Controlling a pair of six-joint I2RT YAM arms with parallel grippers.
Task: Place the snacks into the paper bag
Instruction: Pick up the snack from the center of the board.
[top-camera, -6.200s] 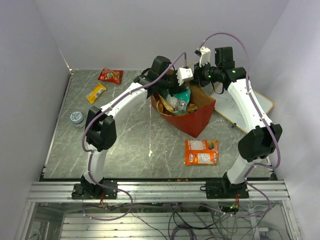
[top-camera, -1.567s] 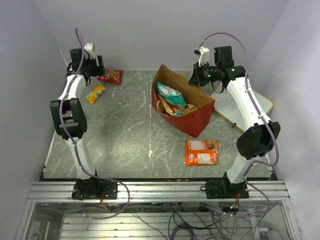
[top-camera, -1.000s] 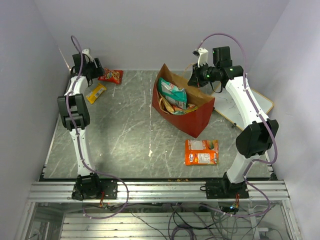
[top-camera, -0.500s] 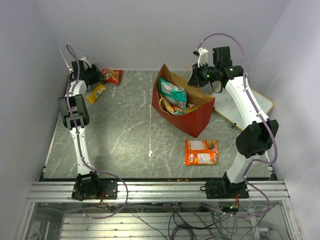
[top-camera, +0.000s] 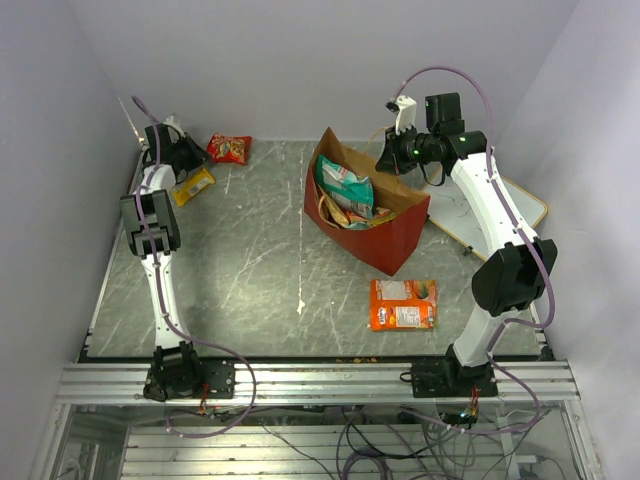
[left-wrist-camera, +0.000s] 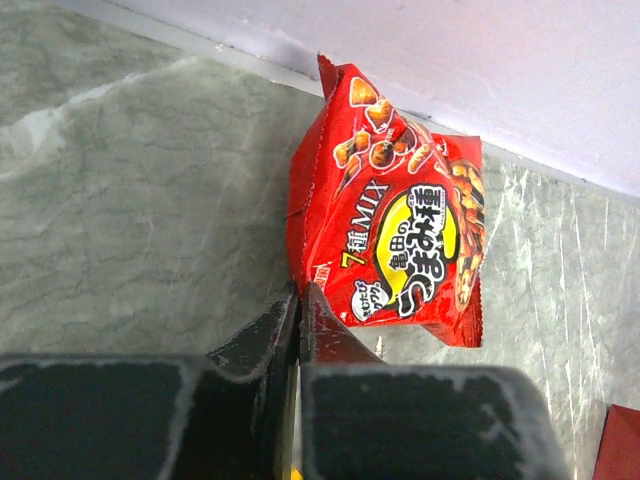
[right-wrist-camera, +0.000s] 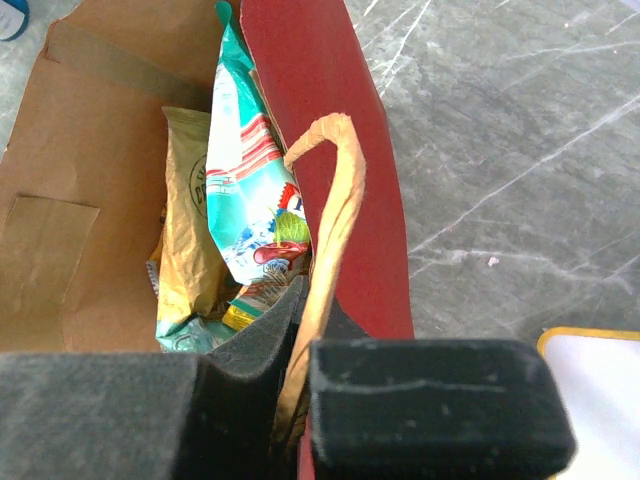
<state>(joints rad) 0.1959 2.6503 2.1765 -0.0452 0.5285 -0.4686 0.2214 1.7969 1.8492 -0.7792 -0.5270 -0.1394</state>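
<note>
The paper bag (top-camera: 385, 240) stands open at the table's middle right, red outside and brown inside (right-wrist-camera: 70, 160). A teal packet (right-wrist-camera: 245, 170) and a gold bag (right-wrist-camera: 190, 250) lie in it. My right gripper (top-camera: 390, 155) is shut on the bag's tan handle (right-wrist-camera: 338, 200), which runs between the fingers. My left gripper (top-camera: 183, 160) is low in the back left corner. Its jaws stand almost together, with a sliver of the yellow packet (top-camera: 193, 185) behind them. The red packet (left-wrist-camera: 400, 220) lies just beyond its fingertips, by the back wall. An orange flat pack (top-camera: 403, 303) lies near the front.
A white board with a yellow rim (top-camera: 505, 205) lies right of the bag, under the right arm. The back wall and the table's left edge (top-camera: 128, 200) hem in the left gripper.
The left gripper has dropped onto the yellow packet in the back left corner and its jaws have stayed shut. The red packet has shifted slightly right. The right arm has not moved.
</note>
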